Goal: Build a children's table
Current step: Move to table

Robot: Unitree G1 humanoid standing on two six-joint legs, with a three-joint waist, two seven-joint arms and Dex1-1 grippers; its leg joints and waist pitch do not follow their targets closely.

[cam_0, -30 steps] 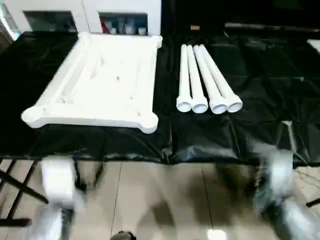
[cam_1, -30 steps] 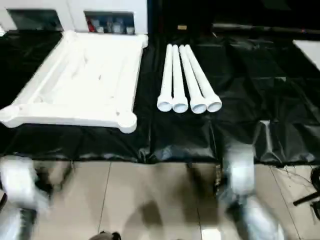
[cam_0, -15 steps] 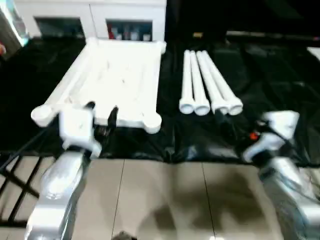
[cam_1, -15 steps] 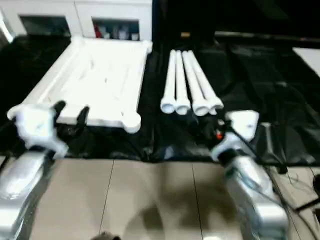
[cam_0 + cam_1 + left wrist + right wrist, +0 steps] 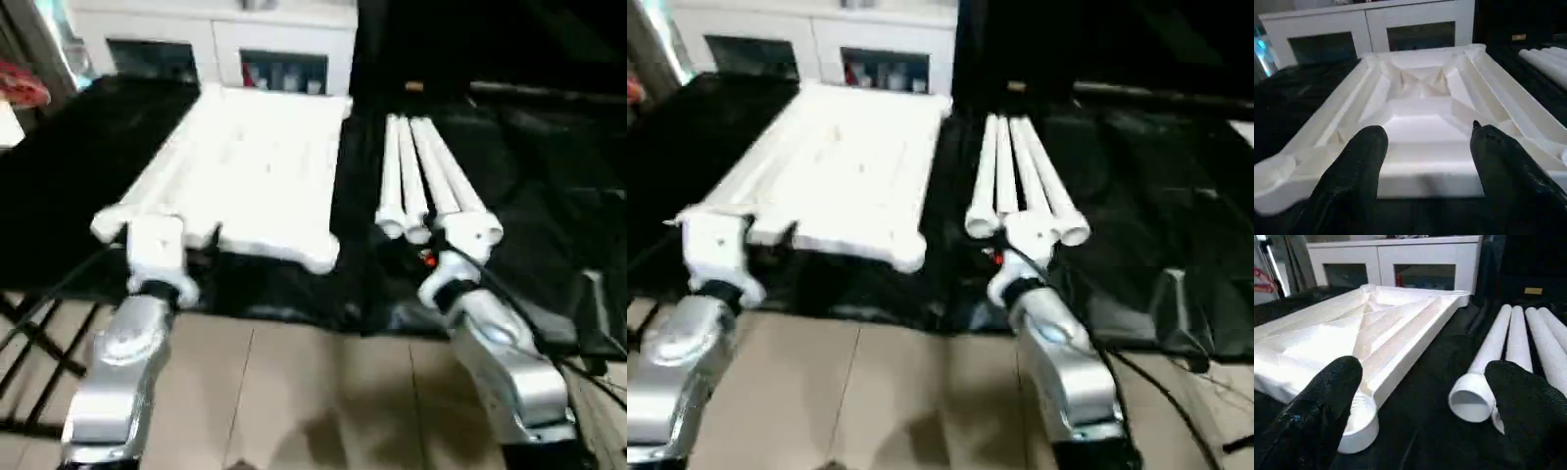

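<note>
Left wrist view, ribbed white tabletop (image 5: 1422,122) upside down, four legs (image 5: 421,181) alongside, both grippers spread.

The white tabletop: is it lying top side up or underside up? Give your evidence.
Underside up. The tabletop shows raised ribs and a recessed centre facing upward, with a round leg socket open at its near corner.

White cabinet (image 5: 216,44) behind black-covered table (image 5: 59,176)

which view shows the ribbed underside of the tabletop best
The left wrist view: the tabletop faces it squarely, ribs and diagonal braces plain between the open left gripper. The right wrist view shows it slanted, ribs fainter. The head views show the whole outline beside the legs, ribs washed out.
</note>
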